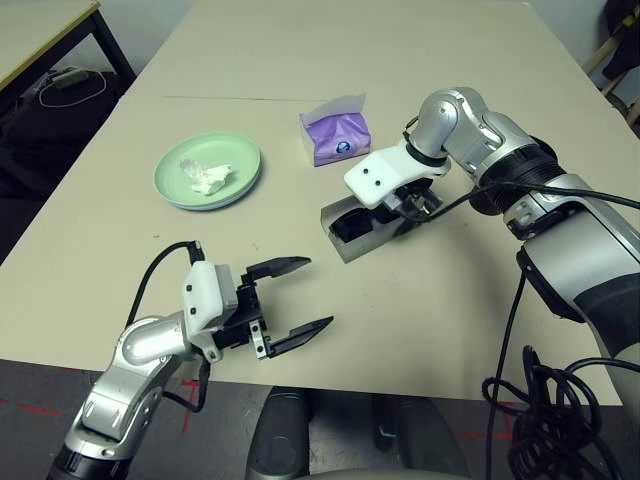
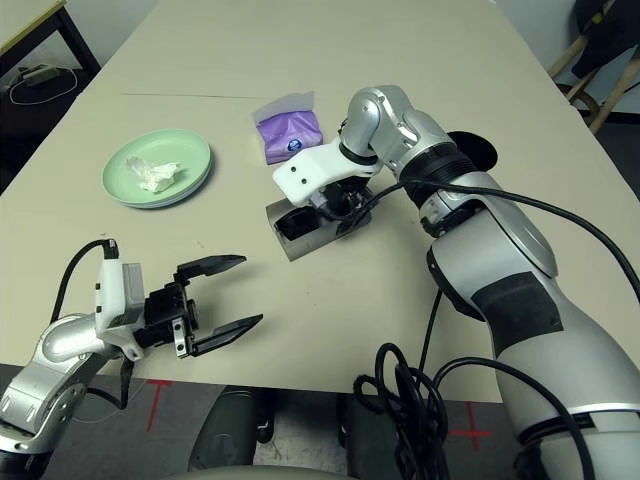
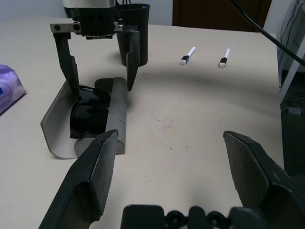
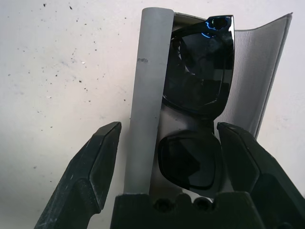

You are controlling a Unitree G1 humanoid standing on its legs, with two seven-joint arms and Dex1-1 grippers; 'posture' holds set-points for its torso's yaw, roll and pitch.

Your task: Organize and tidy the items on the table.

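Right wrist view: right gripper (image 4: 167, 143) points down over the open grey glasses case (image 4: 147, 90), jaws spread. Black sunglasses (image 4: 200, 81) lie folded in the case, between the two fingers, touching neither as far as I can tell; one finger sits outside the case's rolled wall, the other by the flap side.

Case sits mid-table (image 1: 420, 300), well off every edge. Purple tissue pack (image 1: 337, 135) just beyond it, towards the far edge. Green plate (image 1: 245, 165) with crumpled tissue (image 1: 205, 177) is over on the left side, well apart from the case.

Left gripper (image 1: 295, 296) hovers at the near edge, jaws wide, holding nothing. Bare tabletop between it and the case.

Left wrist view: black cup (image 3: 143, 28) behind the right gripper, two white marker pens (image 3: 187, 55) beyond, open surface around them.
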